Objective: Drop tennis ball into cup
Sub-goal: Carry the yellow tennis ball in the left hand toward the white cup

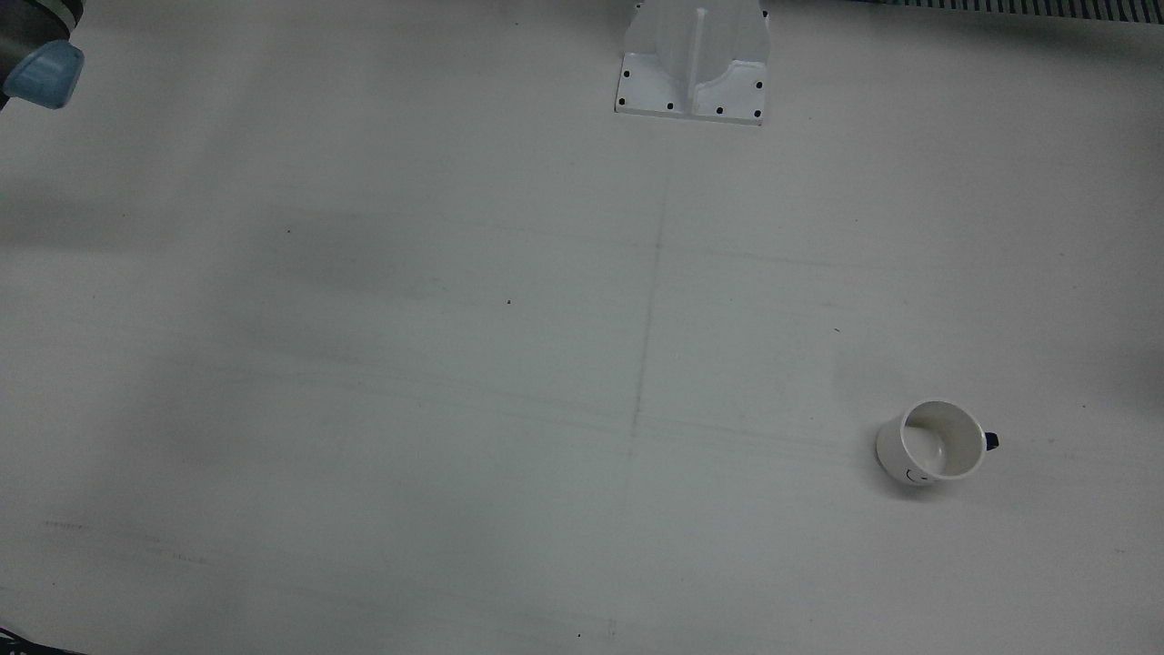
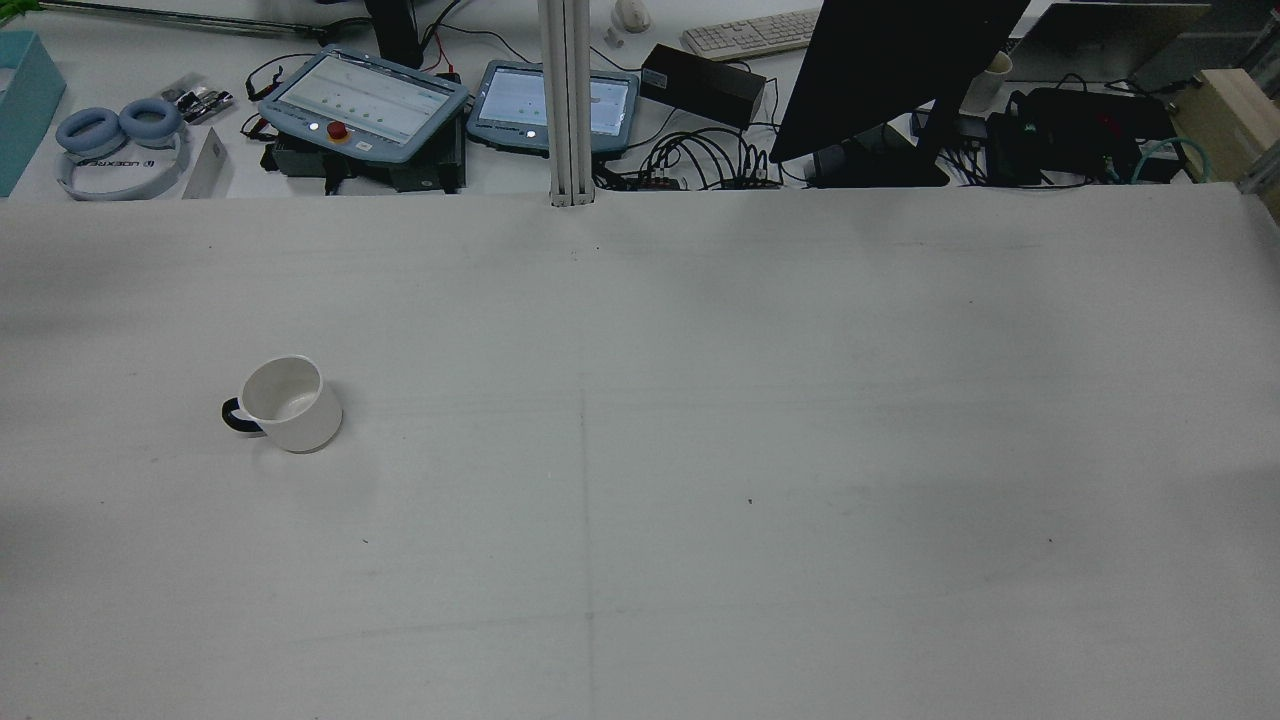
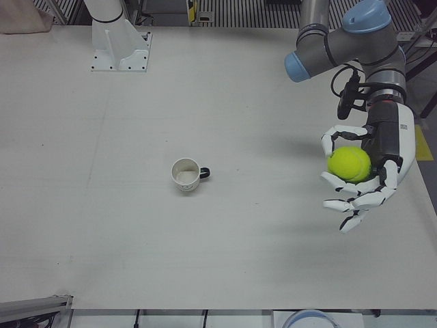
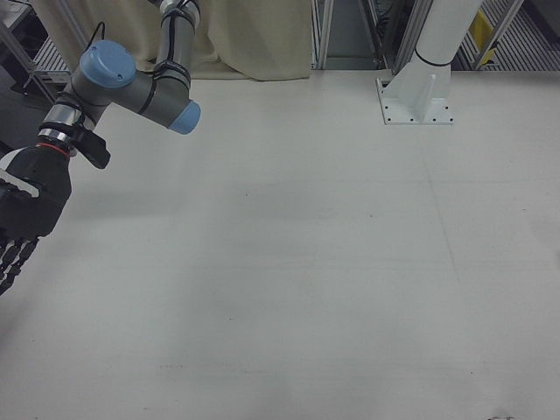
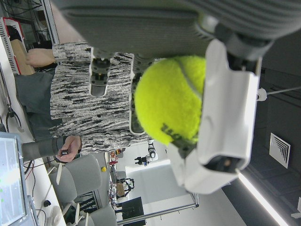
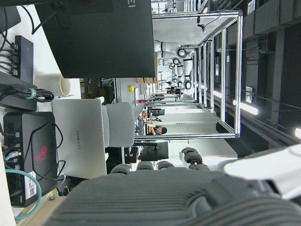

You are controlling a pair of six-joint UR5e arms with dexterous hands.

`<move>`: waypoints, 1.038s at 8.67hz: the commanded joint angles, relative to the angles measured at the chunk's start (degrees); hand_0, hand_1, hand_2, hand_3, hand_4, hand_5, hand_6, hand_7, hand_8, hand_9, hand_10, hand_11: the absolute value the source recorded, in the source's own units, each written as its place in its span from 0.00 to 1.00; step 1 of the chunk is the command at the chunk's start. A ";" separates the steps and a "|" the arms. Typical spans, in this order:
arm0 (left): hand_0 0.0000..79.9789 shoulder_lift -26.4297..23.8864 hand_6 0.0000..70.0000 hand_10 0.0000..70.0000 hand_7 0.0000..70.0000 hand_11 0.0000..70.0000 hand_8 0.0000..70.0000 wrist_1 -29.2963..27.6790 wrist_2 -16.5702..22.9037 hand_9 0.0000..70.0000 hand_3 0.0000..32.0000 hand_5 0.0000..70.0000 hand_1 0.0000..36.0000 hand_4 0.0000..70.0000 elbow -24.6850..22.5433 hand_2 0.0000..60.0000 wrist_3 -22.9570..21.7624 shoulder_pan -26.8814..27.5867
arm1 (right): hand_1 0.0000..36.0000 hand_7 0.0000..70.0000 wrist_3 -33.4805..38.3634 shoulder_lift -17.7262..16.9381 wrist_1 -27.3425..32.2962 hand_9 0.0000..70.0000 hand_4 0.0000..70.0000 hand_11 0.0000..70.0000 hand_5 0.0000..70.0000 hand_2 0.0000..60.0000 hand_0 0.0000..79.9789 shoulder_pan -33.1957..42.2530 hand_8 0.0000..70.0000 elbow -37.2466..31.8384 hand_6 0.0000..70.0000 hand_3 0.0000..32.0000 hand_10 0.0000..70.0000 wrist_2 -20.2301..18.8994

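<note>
A yellow tennis ball [image 3: 349, 164] lies in my left hand [image 3: 365, 171], whose white fingers curl around it, held high off the table's edge to the right of the cup in the left-front view. The left hand view shows the ball [image 5: 171, 99] close up against a finger [image 5: 225, 117]. A white cup [image 3: 186, 175] with a dark handle stands upright on the table; it also shows in the front view [image 1: 937, 443] and the rear view [image 2: 285, 403]. My right hand [image 4: 22, 219] hangs at the far left of the right-front view, fingers extended, holding nothing.
A white arm pedestal [image 1: 693, 64] stands at the table's back edge. Beyond the table's far edge in the rear view are teach pendants [image 2: 365, 105], a monitor [image 2: 890, 70] and cables. The right arm's blue elbow cap [image 1: 41, 73] shows at a corner.
</note>
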 commanded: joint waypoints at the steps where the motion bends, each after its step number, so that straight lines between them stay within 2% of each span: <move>1: 1.00 0.17 0.97 0.13 0.82 0.26 0.48 0.40 4.95 0.44 0.64 0.42 1.00 0.07 -3.56 1.00 0.03 4.26 | 0.00 0.00 0.00 0.00 0.00 0.00 0.00 0.00 0.00 0.00 0.00 0.00 0.00 0.00 0.00 0.00 0.00 -0.03; 2: 1.00 0.17 1.00 0.14 0.81 0.27 0.49 0.75 6.21 0.44 0.67 0.43 1.00 0.06 -6.71 1.00 0.12 8.64 | 0.00 0.00 0.09 0.00 0.00 0.00 0.00 0.00 0.00 0.00 0.00 0.00 0.00 0.00 0.00 0.00 0.00 -0.03; 3: 1.00 0.17 0.87 0.15 0.86 0.29 0.47 1.71 6.23 0.46 0.69 0.39 1.00 0.05 -9.18 1.00 0.47 13.73 | 0.00 0.00 0.09 0.00 0.00 0.00 0.00 0.00 0.00 0.00 0.00 0.00 0.00 -0.08 0.00 0.00 0.00 0.06; 4: 1.00 0.17 0.97 0.17 0.85 0.31 0.50 1.90 6.05 0.48 0.71 0.42 1.00 0.05 -9.29 1.00 1.34 17.61 | 0.00 0.00 0.09 0.00 0.00 0.00 0.00 0.00 0.00 0.00 0.00 0.00 0.00 -0.17 0.00 0.00 0.00 0.06; 5: 1.00 0.17 1.00 0.17 0.81 0.31 0.53 1.98 5.88 0.48 0.71 0.46 1.00 0.05 -9.38 1.00 4.40 20.35 | 0.00 0.00 0.09 0.00 0.00 0.00 0.00 0.00 0.00 0.00 0.00 0.00 0.00 -0.17 0.00 0.00 0.00 -0.03; 6: 1.00 -0.01 1.00 0.17 0.81 0.31 0.51 2.07 5.35 0.47 0.76 0.43 1.00 0.01 -9.64 1.00 8.69 22.64 | 0.00 0.00 0.09 0.00 0.00 0.00 0.00 0.00 0.00 0.00 0.00 0.00 0.00 -0.26 0.00 0.00 0.00 0.06; 7: 1.00 -0.27 1.00 0.19 0.76 0.35 0.52 2.16 4.91 0.46 0.79 0.46 1.00 0.00 -9.56 1.00 12.22 22.92 | 0.00 0.00 0.17 0.00 0.00 0.00 0.00 0.00 0.00 0.00 0.00 0.00 0.00 -0.17 0.00 0.00 0.00 0.06; 8: 1.00 -0.19 0.86 0.21 0.82 0.37 0.46 1.90 3.25 0.48 0.82 0.39 1.00 0.00 -8.95 1.00 13.73 23.97 | 0.00 0.00 0.09 0.00 0.00 0.00 0.00 0.00 0.00 0.00 0.00 0.00 0.00 -0.17 0.00 0.00 0.00 0.06; 9: 1.00 -0.18 1.00 0.20 0.75 0.36 0.50 1.72 1.32 0.46 0.83 0.44 1.00 0.00 -8.07 1.00 13.75 26.50 | 0.00 0.00 0.09 0.00 0.00 0.00 0.00 0.00 0.00 0.00 0.00 0.00 0.00 -0.17 0.00 0.00 0.00 0.06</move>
